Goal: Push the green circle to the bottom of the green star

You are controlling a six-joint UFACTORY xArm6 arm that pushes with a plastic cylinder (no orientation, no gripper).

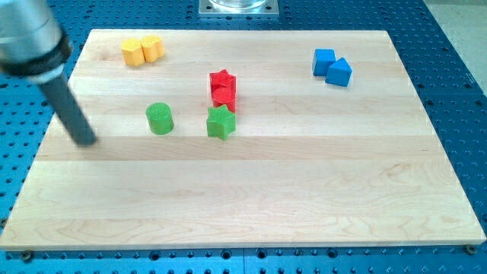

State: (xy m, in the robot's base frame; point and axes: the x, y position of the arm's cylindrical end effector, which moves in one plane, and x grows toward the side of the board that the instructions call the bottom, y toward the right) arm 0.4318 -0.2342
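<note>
Green circle [160, 119] is sitting on the wooden counter [251, 205], near the green star [221, 122] and on the view's left of it, the two apart. Two red blocks [223, 87] are crowding just above the star, touching it. Yellow blocks [142, 50] are lying at top left, blue ones [332, 67] at top right. My tip [89, 141] is resting left of the circle, clear of it; being a bare rod, the tool is grasping nothing.
</note>
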